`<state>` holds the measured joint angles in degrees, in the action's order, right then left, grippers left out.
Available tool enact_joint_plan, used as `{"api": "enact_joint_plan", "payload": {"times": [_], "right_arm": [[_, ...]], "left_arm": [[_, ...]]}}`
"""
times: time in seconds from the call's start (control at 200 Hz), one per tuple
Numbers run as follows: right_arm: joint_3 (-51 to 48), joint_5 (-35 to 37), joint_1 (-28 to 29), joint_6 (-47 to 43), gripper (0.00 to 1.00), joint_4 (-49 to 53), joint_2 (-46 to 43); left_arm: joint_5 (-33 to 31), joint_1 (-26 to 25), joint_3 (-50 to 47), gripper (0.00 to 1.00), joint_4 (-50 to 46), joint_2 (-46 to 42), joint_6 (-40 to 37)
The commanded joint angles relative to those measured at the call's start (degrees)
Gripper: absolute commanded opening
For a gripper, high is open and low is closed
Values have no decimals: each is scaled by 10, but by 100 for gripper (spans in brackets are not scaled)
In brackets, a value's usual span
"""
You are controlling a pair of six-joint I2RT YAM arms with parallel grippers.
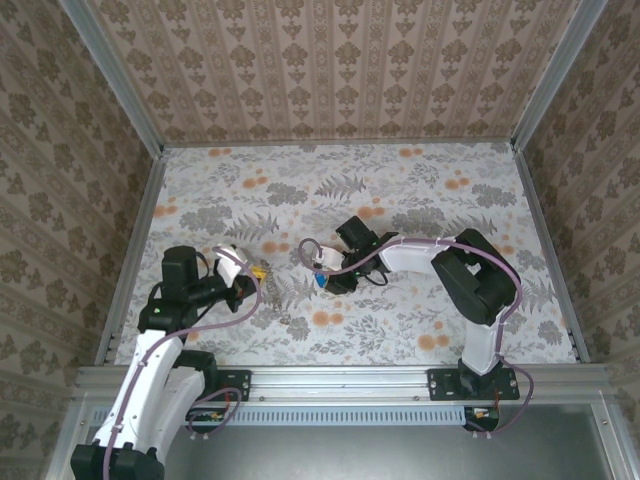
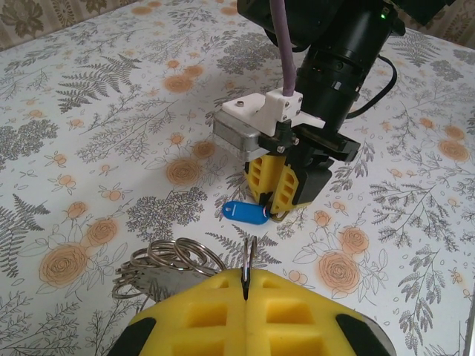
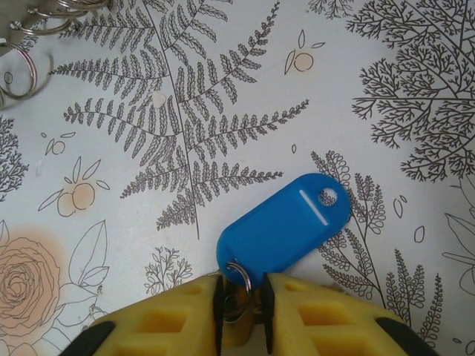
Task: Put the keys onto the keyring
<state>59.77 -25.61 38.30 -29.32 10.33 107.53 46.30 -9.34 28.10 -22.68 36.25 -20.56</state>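
Note:
The bright blue plastic key tag lies flat on the flowered table (image 1: 400, 190). Its small metal ring (image 3: 241, 273) sits between the yellow pads of my right gripper (image 3: 243, 297), which is closing on it. From the left wrist that gripper (image 2: 278, 211) stands nose-down over the blue tag (image 2: 249, 213). My left gripper (image 2: 246, 285) is shut on an upright metal keyring (image 2: 250, 256) that sticks up from between its pads. In the top view the left gripper (image 1: 258, 271) and right gripper (image 1: 322, 280) face each other near mid-table, a short gap apart.
A bunch of several metal split rings with a flat grey plate (image 2: 159, 259) hangs just left of my left pads; these rings (image 3: 22, 67) also lie at the top-left corner of the right wrist view. Patterned walls and metal rails (image 1: 135, 250) enclose the table.

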Motion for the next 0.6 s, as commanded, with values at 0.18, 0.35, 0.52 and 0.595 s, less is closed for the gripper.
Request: {"api": "enact_joint_plan", "payload": {"times": [0.18, 0.35, 0.52, 0.595], "right_arm": [[-32, -28, 4, -25, 13, 11, -31], [-40, -45, 4, -52, 4, 21, -64], [-52, -48, 3, -68, 0, 20, -96], [-63, -48, 3, -77, 1, 14, -102]], "left_arm": [[10, -2, -8, 0, 16, -18, 15], [8, -2, -11, 0, 20, -21, 17], [8, -2, -13, 0, 23, -21, 18], [7, -2, -14, 0, 24, -21, 18]]}}
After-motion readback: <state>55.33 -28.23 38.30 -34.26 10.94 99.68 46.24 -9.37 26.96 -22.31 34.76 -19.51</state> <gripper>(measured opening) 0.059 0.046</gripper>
